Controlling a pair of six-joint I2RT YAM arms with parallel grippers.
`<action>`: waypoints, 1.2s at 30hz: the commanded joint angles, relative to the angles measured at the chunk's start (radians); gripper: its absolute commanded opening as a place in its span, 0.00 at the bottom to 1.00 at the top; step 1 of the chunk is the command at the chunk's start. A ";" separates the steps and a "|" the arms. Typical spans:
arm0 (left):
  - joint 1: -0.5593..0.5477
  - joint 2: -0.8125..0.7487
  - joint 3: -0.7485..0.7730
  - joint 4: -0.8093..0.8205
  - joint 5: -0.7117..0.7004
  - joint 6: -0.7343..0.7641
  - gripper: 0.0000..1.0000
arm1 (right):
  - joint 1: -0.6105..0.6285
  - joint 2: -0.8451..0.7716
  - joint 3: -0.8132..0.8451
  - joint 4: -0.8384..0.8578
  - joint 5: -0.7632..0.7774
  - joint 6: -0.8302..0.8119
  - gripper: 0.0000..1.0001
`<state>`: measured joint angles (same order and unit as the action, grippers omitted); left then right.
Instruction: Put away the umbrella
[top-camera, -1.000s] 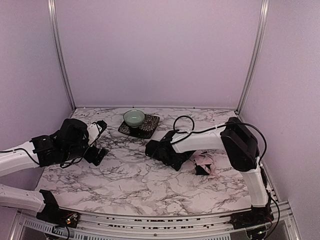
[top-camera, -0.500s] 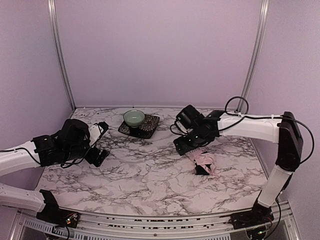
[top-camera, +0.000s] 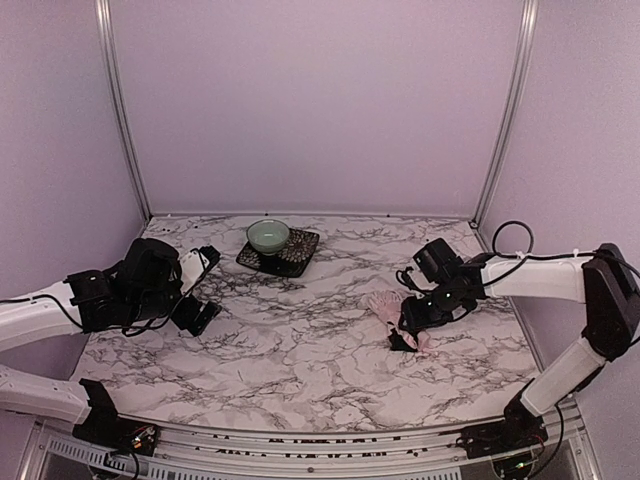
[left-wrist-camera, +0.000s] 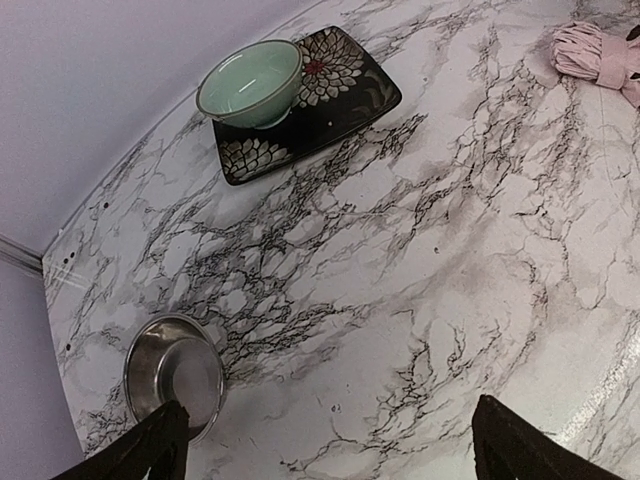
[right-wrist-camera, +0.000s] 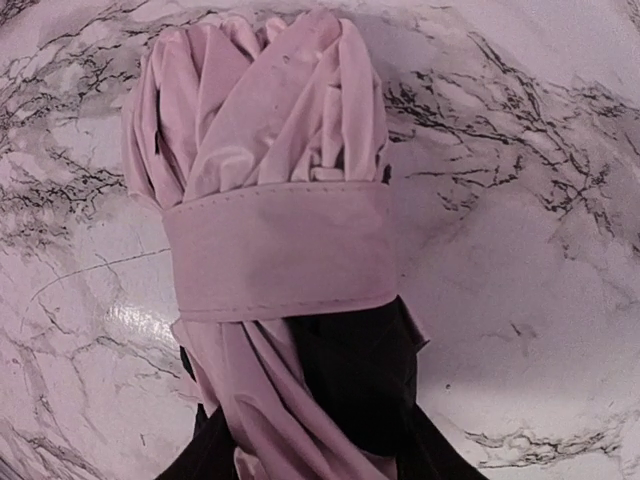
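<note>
Pink umbrella (top-camera: 385, 303) on marble table (top-camera: 300, 350), R gripper (top-camera: 408, 328) at it

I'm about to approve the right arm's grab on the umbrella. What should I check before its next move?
1. Umbrella folded into a bundle: ok, strap wrapped around it.
2. Umbrella lying on the table: ok.
3. Right gripper lined up on the umbrella: ok, it is right over it.
4. Right jaws closed on the fabric: cannot tell, the umbrella is between the fingers but they are not clearly seen.
5. Left gripper open and well away: ok.
6. Bowl on its tray, apart from the umbrella: ok.
</note>
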<state>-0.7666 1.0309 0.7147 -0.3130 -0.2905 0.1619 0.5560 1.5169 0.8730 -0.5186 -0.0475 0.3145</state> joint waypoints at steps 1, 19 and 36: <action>0.003 0.004 -0.008 -0.002 0.020 0.006 0.99 | 0.000 0.024 -0.027 0.113 -0.108 0.110 0.34; 0.003 -0.017 -0.008 -0.008 0.030 0.005 0.99 | 0.429 0.031 -0.064 0.531 0.339 0.710 0.62; 0.003 0.003 0.001 -0.008 0.030 -0.006 0.99 | 0.058 -0.373 -0.009 0.302 0.202 0.120 1.00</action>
<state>-0.7666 1.0317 0.7147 -0.3180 -0.2687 0.1638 0.8177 1.2140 0.8597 -0.1684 0.3046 0.6910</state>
